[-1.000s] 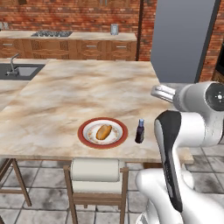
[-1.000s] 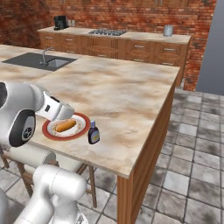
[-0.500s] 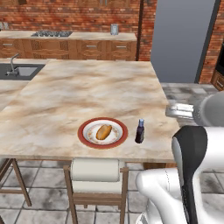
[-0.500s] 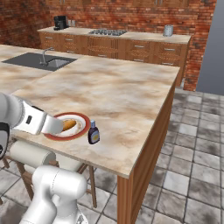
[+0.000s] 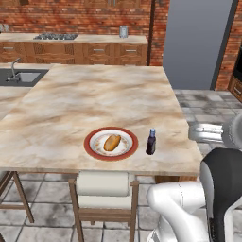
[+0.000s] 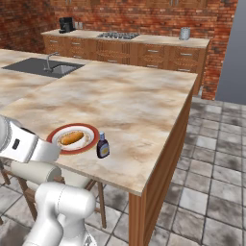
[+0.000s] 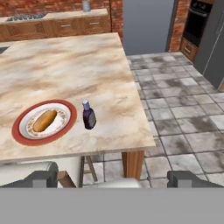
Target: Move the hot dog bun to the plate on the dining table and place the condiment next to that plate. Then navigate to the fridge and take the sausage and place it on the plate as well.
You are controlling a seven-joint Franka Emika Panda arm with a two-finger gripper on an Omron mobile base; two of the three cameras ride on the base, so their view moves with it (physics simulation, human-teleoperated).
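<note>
The hot dog bun [image 7: 44, 120] is seen lying on the red-rimmed plate [image 7: 17, 132] near the dining table's [image 7: 65, 65] front edge; in the hand view its long axis runs from 8 to 2 o'clock. The condiment bottle [image 7: 89, 115] stands upright just beside the plate, at its 3 o'clock, apparently not touching. The gripper [image 7: 113, 178] is held back off the table, fingers spread wide and empty. The table steps appear done; the fridge [image 5: 198, 42], at 1 o'clock, is best approached squarely, arm tucked clear of the table corner.
</note>
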